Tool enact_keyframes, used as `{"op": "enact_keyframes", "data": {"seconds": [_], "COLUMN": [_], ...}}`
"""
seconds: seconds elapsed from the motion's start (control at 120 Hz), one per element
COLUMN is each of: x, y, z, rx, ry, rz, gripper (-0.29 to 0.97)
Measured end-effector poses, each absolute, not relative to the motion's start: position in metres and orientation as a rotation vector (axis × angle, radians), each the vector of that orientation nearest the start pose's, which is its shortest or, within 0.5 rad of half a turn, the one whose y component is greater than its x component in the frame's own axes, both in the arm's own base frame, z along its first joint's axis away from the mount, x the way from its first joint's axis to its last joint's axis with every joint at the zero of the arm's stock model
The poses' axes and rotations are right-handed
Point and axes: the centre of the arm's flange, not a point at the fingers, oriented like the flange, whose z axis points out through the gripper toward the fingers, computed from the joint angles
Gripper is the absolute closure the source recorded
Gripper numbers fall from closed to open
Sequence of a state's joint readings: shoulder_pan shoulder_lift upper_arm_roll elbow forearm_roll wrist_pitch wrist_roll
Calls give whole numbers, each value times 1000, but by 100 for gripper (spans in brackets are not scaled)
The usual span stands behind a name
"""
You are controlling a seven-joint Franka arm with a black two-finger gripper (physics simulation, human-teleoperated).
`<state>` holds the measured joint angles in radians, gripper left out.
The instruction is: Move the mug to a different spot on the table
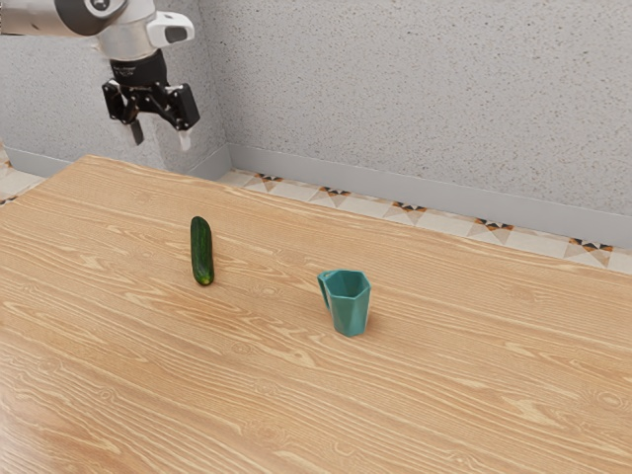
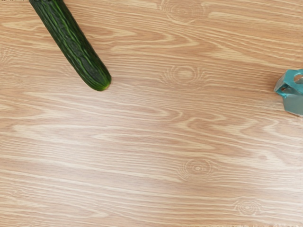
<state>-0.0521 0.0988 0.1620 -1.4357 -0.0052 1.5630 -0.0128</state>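
Arm: the white and grey robot arm (image 1: 109,22) is coming in from the exterior view's upper left and hanging high over the table's far corner.
Pincer: the black two-finger gripper (image 1: 158,135) is pointing downward, its fingers standing spread apart and gripping nothing.
Mug: the teal faceted mug with an angular handle (image 1: 346,301) is standing upright on the light wooden table (image 1: 464,405), a little to the exterior view's right of the middle, well apart from the gripper; its handle is facing the exterior view's left.
Mug from the hand: part of its teal body is showing at the wrist view's edge (image 2: 290,92), resting on the wood grain (image 2: 156,156).
Cucumber: the dark green ridged cucumber (image 1: 201,251) is lying flat on the table, to the exterior view's left of the mug and clear of it; from the hand, one rounded end is showing (image 2: 72,46).
Backdrop: a grey speckled wall (image 1: 444,89) is rising behind the table, with a strip of patterned floor tiles (image 1: 415,210) running along its foot.
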Motion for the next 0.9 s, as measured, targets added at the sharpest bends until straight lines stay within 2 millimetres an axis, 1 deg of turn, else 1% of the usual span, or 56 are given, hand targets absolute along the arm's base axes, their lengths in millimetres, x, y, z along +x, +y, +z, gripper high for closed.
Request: {"op": "enact_keyframes", "data": {"seconds": [0.058, 0.117, 0.25, 0.325, 0.417, 0.45, 0.517, 0.642, 0.75, 0.808, 0.85, 0.9], "x": [583, 583, 581, 581, 586, 594, 610, 626, 647, 653, 657, 663], "y": [51, 48, 55, 60, 49, 45, 39, 31, 17, 6, 0, -7], "z": [632, 632, 635, 634, 629, 618, 587, 535, 490, 466, 452, 440], "rx": [-3125, -3126, -3124, -3118, -3124, -3120, -3098, -3037, -2981, -2959, -2946, -2928], "ry": [-173, -167, -203, -282, -485, -565, -718, -987, -1163, -1243, -1303, -1368], "rz": [-45, -46, -53, -54, -67, -56, -20, 23, 51, 59, 59, 52], "gripper": [2, 2, 2, 2, 2, 2, 2, 2, 2, 2, 2, 2]}}
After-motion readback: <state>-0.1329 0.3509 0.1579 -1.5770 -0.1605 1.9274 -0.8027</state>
